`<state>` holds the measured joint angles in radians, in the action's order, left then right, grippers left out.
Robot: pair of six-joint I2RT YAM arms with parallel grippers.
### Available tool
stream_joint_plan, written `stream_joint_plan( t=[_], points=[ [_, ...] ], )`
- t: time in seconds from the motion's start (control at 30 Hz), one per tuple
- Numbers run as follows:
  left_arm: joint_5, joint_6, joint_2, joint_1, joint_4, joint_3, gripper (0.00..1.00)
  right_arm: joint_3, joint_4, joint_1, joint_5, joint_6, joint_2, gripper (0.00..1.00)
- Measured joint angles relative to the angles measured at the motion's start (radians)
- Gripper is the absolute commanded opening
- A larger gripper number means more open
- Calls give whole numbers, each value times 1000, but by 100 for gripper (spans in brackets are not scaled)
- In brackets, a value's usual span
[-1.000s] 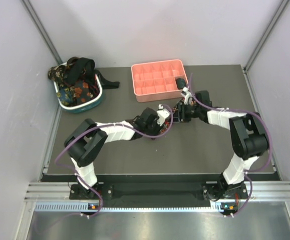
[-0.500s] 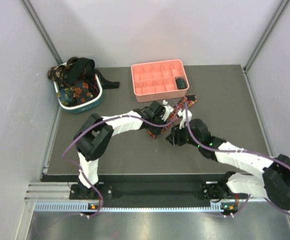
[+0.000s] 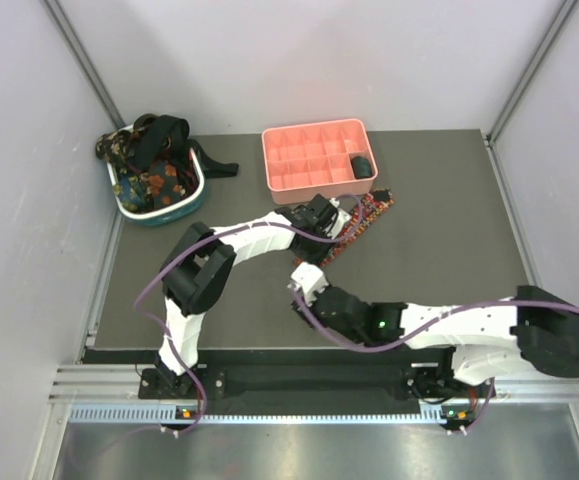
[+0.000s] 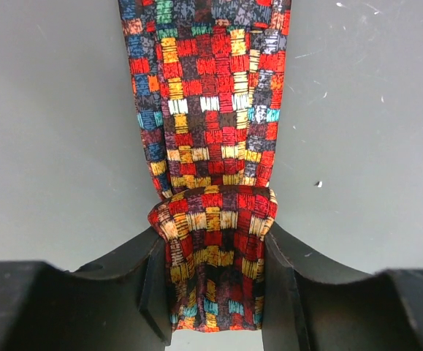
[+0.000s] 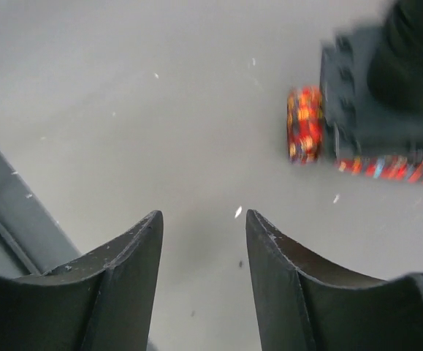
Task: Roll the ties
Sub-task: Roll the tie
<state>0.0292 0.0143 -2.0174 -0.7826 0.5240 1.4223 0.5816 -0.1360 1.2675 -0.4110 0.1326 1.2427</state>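
Observation:
A red-yellow-dark plaid tie (image 3: 364, 215) lies stretched out on the dark table, just in front of the pink tray. My left gripper (image 3: 331, 234) is shut on its rolled near end. In the left wrist view the roll (image 4: 215, 241) sits between the jaws of the left gripper (image 4: 212, 252), and the flat tie (image 4: 207, 95) runs away from it. My right gripper (image 3: 303, 284) is open and empty, low over the table, nearer the front than the tie. In the right wrist view the right gripper (image 5: 202, 219) faces bare table, with the roll (image 5: 304, 124) ahead to the right.
The pink compartment tray (image 3: 299, 150) stands at the back centre with a dark rolled tie (image 3: 362, 167) in its right compartment. A teal-and-white basket (image 3: 194, 200) at the back left holds floral ties (image 3: 154, 180) and black ones. White walls stand on both sides.
My right arm has left the tie near the tray and swung down to the front centre, now open over bare table. My left gripper has stayed on the tie.

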Motion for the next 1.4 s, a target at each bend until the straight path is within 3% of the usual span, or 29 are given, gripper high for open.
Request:
stream_joint_plan(
  t=[0.1,0.37,0.73,0.93,1.4],
  points=[
    [2,-5,-18,0,38,32,44,99,20,68,-95,-88,105,50],
    [6,-12,-62,0,128,112,44,297,114,114,-244,-261,369,54],
    [15,-14,-100,0,211,181,44,708,453,114,-478,-307,816,61],
    [36,-17,-101,-1,255,186,44,821,536,56,-539,-310,896,61],
    [42,-14,-136,-5,352,248,44,822,558,4,-557,-316,904,61]
  ],
)
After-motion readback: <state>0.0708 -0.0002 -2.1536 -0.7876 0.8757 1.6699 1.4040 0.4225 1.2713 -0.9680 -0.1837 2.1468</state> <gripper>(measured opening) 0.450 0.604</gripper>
